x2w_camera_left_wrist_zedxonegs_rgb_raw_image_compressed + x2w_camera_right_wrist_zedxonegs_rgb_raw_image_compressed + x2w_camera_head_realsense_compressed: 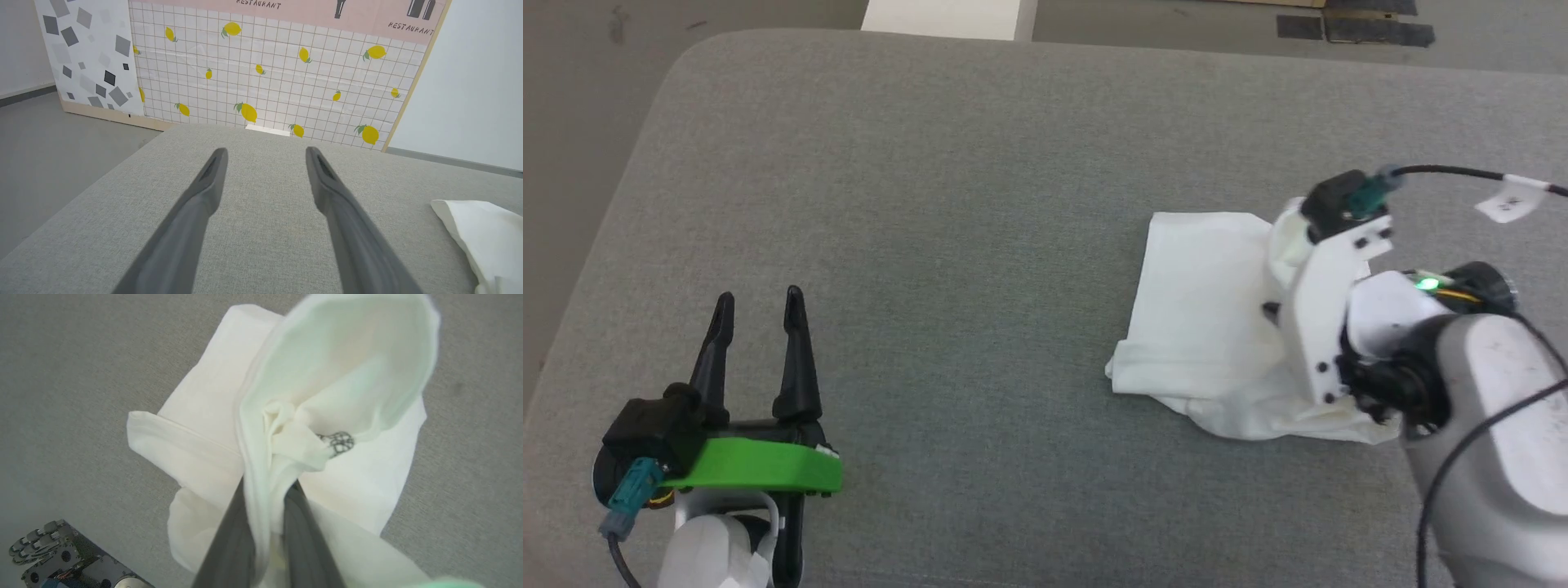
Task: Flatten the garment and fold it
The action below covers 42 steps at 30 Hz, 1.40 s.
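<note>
Garment (204, 396) inside closed right pincer (268, 486)

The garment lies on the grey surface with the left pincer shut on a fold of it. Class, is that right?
No: the right pincer is shut on that fold of the garment, as the right wrist view shows. It does lie on the grey surface.

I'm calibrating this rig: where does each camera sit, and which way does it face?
Head: high up, looking down at the grey surface; left claw, right forearm and garment show.
Left wrist: behind the open left claw, facing along the surface toward a lemon-print wall.
Right wrist: above the garment, facing down; right claw shut on a fold.
All share the garment.
</note>
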{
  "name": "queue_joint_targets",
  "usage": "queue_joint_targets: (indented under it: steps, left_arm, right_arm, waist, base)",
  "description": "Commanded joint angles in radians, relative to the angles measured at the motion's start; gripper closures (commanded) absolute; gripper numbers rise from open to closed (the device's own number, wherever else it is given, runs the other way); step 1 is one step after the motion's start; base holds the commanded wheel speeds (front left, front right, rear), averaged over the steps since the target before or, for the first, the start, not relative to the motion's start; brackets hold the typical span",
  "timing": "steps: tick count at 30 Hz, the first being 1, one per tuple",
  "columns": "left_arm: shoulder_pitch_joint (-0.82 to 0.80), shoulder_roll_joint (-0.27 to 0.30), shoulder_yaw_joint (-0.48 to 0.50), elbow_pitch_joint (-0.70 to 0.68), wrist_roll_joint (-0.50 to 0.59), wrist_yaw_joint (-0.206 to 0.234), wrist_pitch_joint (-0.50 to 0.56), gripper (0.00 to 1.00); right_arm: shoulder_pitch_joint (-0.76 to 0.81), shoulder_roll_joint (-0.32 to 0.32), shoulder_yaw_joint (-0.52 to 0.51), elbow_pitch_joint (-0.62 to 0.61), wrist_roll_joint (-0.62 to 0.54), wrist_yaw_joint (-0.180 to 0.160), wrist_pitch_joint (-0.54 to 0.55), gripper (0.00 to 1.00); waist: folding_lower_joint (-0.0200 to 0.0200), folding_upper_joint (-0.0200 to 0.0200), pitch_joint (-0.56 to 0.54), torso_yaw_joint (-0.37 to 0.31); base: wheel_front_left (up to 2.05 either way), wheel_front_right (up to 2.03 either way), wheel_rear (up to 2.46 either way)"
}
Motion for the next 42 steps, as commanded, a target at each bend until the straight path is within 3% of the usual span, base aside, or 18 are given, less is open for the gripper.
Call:
queue_joint_targets:
  steps: [1,6,14,15,16,23,32,42]
  left_arm:
    - [0.014,-0.006,-0.003,0.003,-0.009,-0.007,-0.004,0.00]
    - [0.005,-0.007,-0.018,0.011,-0.017,-0.007,-0.004,0.00]
    - [-0.010,-0.009,-0.043,0.023,-0.027,-0.007,-0.004,0.00]
    - [-0.011,-0.009,-0.044,0.024,-0.027,-0.007,-0.004,0.00]
    - [-0.012,-0.009,-0.047,0.026,-0.028,-0.007,-0.004,0.00]
    - [-0.006,-0.006,-0.049,0.038,-0.029,-0.007,-0.004,0.00]
    - [0.030,-0.002,-0.040,0.047,-0.021,-0.007,-0.004,0.00]
    - [0.049,-0.006,0.014,0.022,0.011,-0.005,-0.004,0.00]
  right_arm:
    - [-0.027,0.018,0.012,0.031,-0.004,-0.002,-0.030,1.00]
    - [-0.084,0.085,0.033,0.180,-0.034,-0.002,-0.123,1.00]
    - [-0.140,0.135,0.025,0.399,-0.094,-0.002,-0.220,1.00]
    - [-0.144,0.139,0.026,0.413,-0.094,-0.002,-0.236,0.94]
    - [-0.150,0.142,0.029,0.429,-0.098,-0.002,-0.255,0.00]
    - [-0.186,0.155,0.080,0.466,-0.065,-0.002,-0.321,0.00]
    - [-0.198,0.158,0.173,0.349,0.047,-0.002,-0.384,0.00]
    - [-0.119,0.116,0.035,0.177,-0.027,-0.002,-0.540,0.00]
  waist:
    - [0.0000,0.0000,0.007,0.013]
    - [0.0000,0.0000,0.024,0.038]
    - [0.0000,0.0000,0.044,0.064]
    - [0.0000,0.0000,0.046,0.065]
    - [0.0000,0.0000,0.047,0.067]
    - [0.0000,0.0000,0.026,0.054]
    - [0.0000,0.0000,-0.050,-0.007]
    - [0.0000,0.0000,-0.086,-0.128]
  base:
    - [0.00,0.00,0.00]
    - [0.00,0.00,0.00]
    - [0.00,0.00,0.00]
    - [0.00,0.00,0.00]
    - [0.00,0.00,0.00]
    - [0.00,0.00,0.00]
    - [0.00,0.00,0.00]
    - [0.00,0.00,0.00]
